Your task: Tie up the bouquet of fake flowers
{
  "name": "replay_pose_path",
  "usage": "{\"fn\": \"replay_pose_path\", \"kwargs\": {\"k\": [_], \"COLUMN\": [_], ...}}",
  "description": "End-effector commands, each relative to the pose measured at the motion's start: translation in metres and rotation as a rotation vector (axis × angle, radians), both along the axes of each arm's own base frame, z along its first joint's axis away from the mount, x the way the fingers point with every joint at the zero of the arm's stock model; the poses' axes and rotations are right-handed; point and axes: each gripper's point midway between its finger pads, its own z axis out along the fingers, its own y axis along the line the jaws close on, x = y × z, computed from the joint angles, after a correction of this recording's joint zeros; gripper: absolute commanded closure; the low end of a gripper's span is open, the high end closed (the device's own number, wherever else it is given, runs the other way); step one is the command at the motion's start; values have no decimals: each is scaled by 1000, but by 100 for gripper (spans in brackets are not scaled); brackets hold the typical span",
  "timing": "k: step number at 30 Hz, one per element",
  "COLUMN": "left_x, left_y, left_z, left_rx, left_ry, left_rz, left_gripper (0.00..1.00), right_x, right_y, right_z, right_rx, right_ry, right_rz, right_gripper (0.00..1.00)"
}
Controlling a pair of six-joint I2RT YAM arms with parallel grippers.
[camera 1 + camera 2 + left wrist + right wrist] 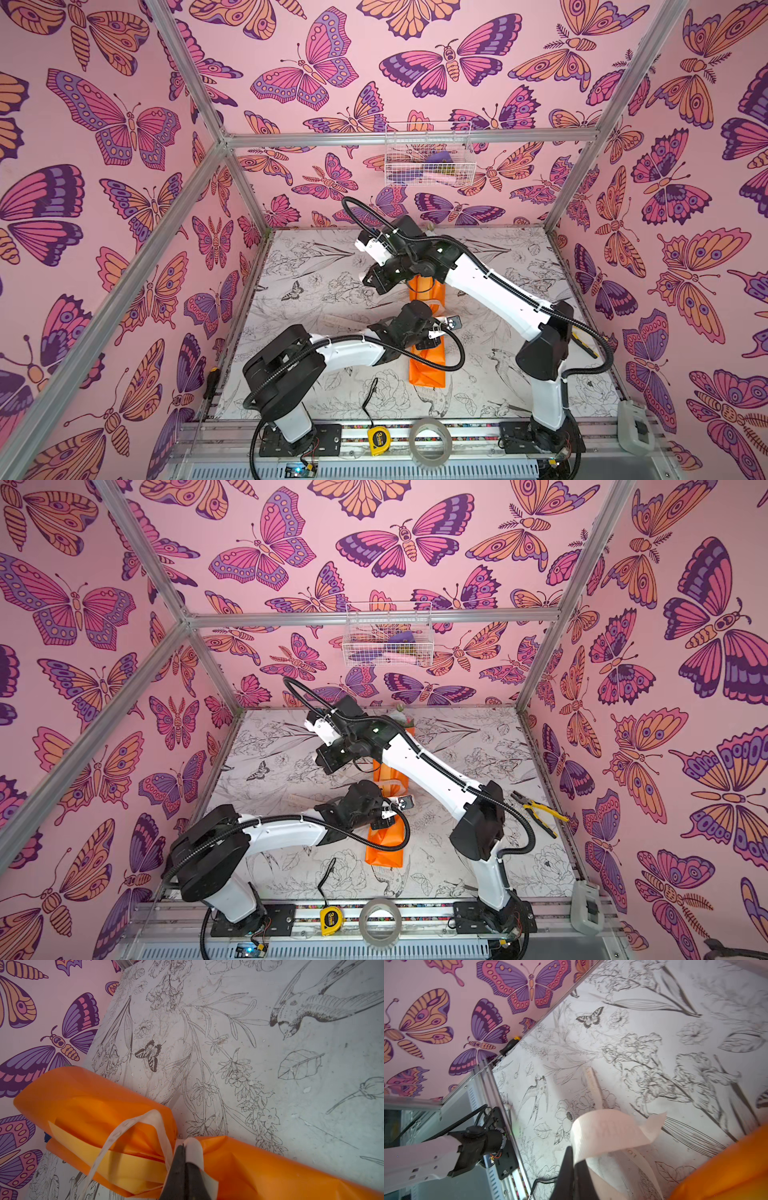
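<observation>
One bouquet [428,370] in orange wrap lies mid-counter [316,291], its flower end largely hidden under the right arm [490,286] in both top views. One cream ribbon [128,1124] arches over the wrap's pinched waist. Two arms bend over it: the left arm [349,353] reaches in low, and the right folds down across the far end. The left gripper [182,1147] is clamped tight on the ribbon at the waist. The right gripper [571,1151] is pinched closed on another stretch of it beside the wrap. One tape measure [379,439], one roll of clear tape [430,441], one pair of pliers [540,812] and one screwdriver [211,382] sit at the counter's edges.
</observation>
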Motion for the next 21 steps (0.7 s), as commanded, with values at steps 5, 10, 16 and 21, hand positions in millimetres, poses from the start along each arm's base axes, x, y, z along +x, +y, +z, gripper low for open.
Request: {"fn": "replay_pose_path", "kwargs": {"k": [5,10,16,21], "left_x": [3,4,6,6], "left_y": [-3,-3,-3,-2], "left_z": [-10,-14,-21,-23], "left_rx": [35,50,64,65], "left_ry": [-17,-13,-4,2], "left_rz": [23,33,51,63], "left_gripper": [100,100,100,100], "right_x": [-75,-121,-156,-151], "right_y": [34,36,28,21], "right_z": [-7,-24,-31,-43], "right_rx": [-1,-61,-61,-130], "right_ry": [95,146,215,204], "right_rz": [315,477,613,583], "right_gripper": [100,100,100,59]}}
